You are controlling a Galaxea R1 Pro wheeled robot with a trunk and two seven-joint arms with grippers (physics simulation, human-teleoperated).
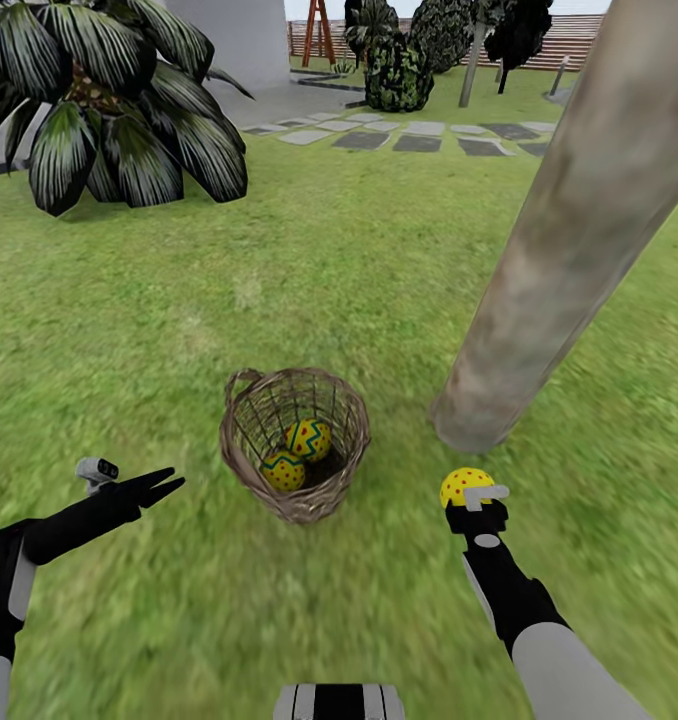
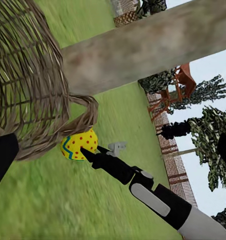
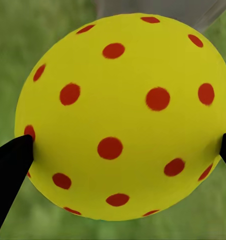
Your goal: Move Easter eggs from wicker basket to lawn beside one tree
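The broad mottled green lawn (image 1: 339, 270) lies under everything, and the thick, smooth grey-brown tree trunk (image 1: 569, 230) meets it just ahead of the right pincer (image 1: 469, 497). The small round brown woven-twig basket (image 1: 294, 445) stands on the grass between the two arms, beside the right pincer and ahead of the left pincer (image 1: 164, 487). Two yellow red-dotted eggs with zigzag bands (image 1: 296, 453) are still inside it, touching each other.

The right pincer pinches the third yellow egg with red dots (image 3: 124, 116); the right wrist view shows a dark fingertip (image 3: 12, 159) pressed on each flank. That grip sits low on a rounded surface, so the egg could squirt out if the squeeze shifts. Released from above the grass, it may roll away from the trunk or back toward the basket; I judge a low, gentle release safest.

The left pincer hovers with nothing in it, fingers spread wide apart. Reaching into the basket from that side risks catching the looped handle (image 1: 241, 380) and tipping the light wickerwork, scattering the remaining eggs.
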